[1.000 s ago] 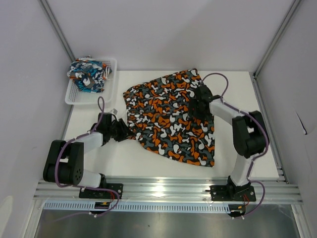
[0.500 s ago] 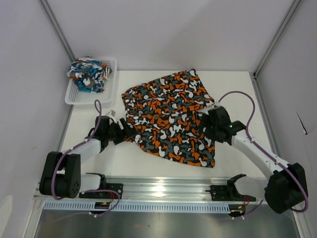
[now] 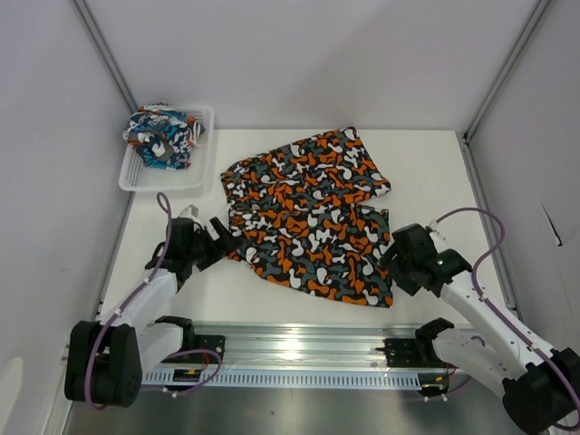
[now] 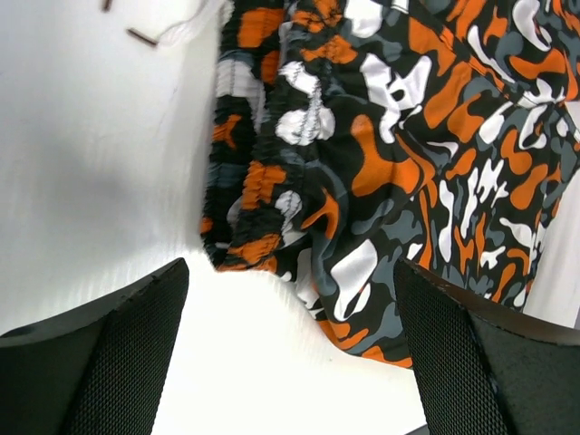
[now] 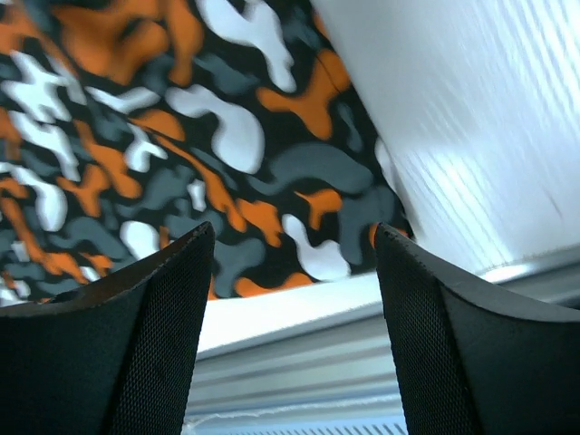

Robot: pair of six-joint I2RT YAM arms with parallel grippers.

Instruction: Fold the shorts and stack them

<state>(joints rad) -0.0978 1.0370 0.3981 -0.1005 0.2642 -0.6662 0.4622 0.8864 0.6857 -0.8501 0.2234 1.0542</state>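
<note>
The camouflage shorts [image 3: 308, 213] lie spread across the middle of the table, orange, black, grey and white. In the left wrist view their gathered waistband [image 4: 272, 172] lies just ahead of my fingers. My left gripper [image 3: 222, 238] [image 4: 290, 353] stands open at the shorts' left edge, over bare table, holding nothing. My right gripper [image 3: 395, 261] [image 5: 294, 317] is open at the shorts' near right corner, with the hem [image 5: 299, 263] between and ahead of its fingers, not pinched. The blue-teal cartoon shorts [image 3: 161, 136] sit bunched in the basket.
The white mesh basket [image 3: 201, 172] stands at the far left corner. A metal rail [image 3: 308, 349] runs along the table's near edge, close under the right gripper [image 5: 344, 362]. Grey walls close in both sides. A white drawstring end [image 4: 177, 34] lies beside the waistband.
My left gripper has opened, let go of the waistband and risen a little. The right arm has swung from over the shorts to their near right corner. The shorts now lie flatter.
</note>
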